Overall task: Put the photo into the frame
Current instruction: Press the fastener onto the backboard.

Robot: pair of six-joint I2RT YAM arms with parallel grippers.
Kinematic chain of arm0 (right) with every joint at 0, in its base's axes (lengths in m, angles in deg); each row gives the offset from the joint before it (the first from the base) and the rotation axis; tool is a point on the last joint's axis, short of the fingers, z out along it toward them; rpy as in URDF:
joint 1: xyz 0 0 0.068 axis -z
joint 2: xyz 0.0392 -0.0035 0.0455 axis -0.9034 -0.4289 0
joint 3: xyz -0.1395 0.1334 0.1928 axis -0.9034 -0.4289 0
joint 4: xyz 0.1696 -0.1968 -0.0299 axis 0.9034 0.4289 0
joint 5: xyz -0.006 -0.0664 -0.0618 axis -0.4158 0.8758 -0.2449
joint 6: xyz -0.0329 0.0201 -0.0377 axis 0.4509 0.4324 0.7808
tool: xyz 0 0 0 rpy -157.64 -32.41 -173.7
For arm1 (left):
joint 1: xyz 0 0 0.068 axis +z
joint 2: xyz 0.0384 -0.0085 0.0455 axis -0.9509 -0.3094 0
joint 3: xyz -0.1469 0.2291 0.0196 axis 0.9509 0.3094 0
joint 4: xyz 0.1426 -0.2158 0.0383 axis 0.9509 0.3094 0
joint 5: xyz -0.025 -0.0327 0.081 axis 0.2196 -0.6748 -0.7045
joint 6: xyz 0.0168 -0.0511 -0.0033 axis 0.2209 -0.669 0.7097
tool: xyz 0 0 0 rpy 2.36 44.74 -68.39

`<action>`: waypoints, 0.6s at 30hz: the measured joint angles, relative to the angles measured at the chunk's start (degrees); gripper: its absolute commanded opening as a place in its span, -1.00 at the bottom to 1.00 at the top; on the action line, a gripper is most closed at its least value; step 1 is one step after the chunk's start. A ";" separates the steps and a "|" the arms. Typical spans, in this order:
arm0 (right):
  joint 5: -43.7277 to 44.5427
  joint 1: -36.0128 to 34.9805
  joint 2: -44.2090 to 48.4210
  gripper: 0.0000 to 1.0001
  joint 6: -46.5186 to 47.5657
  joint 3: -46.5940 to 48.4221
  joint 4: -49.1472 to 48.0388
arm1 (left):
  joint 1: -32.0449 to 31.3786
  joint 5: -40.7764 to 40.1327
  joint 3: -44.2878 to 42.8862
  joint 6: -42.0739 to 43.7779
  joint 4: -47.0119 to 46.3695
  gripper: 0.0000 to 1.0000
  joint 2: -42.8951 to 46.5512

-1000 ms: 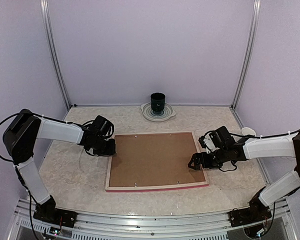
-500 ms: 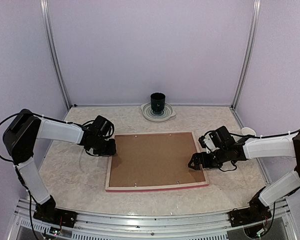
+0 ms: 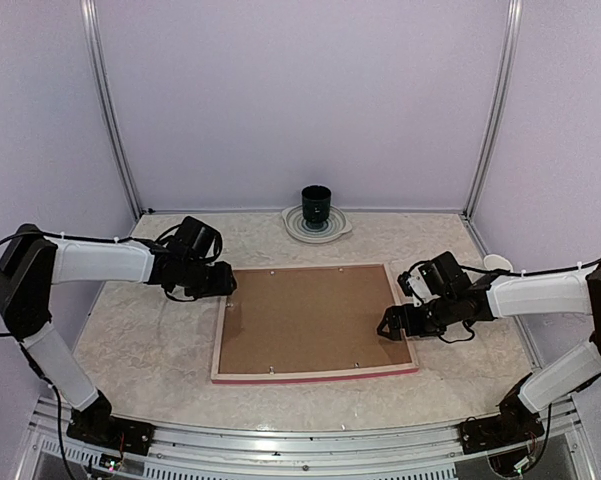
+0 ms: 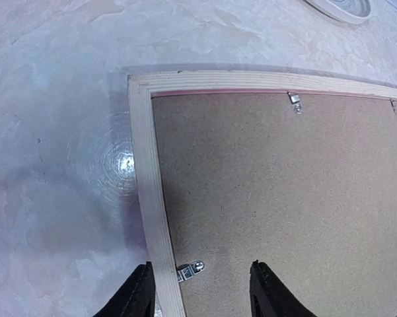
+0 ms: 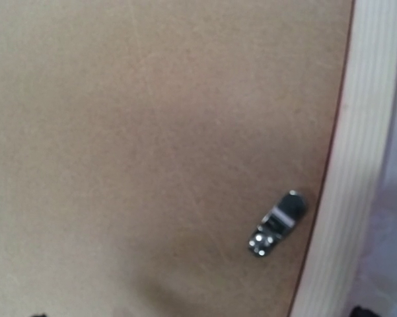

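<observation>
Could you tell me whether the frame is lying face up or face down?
Face down: the frame shows its pale wooden back upward, the backing board sits in it, and metal clips line its edges.

Pale lilac walls (image 3: 300, 100) are closing in the space on three sides, plain and evenly lit. Two slim aluminium posts (image 3: 115, 110) are standing in the back corners, leaning slightly outward toward the top. A beige, marble-patterned worktop (image 3: 150, 350) is filling the floor of the enclosure, and soft overhead light is glinting off its glossy surface. A ribbed metal rail (image 3: 310, 450) is running along its near edge.
</observation>
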 measured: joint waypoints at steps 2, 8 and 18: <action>0.04 0.00 0.00 0.97 0.24 0.09 0.44 | -0.02 -0.02 0.04 -0.09 -0.15 0.22 1.33; 1.36 0.00 -0.85 0.92 1.33 1.20 2.03 | 0.04 0.11 3.82 0.00 -3.50 0.52 3.19; 5.77 0.83 -3.19 0.73 3.45 6.67 4.13 | 2.05 0.22 13.22 0.02 -12.63 0.82 6.69</action>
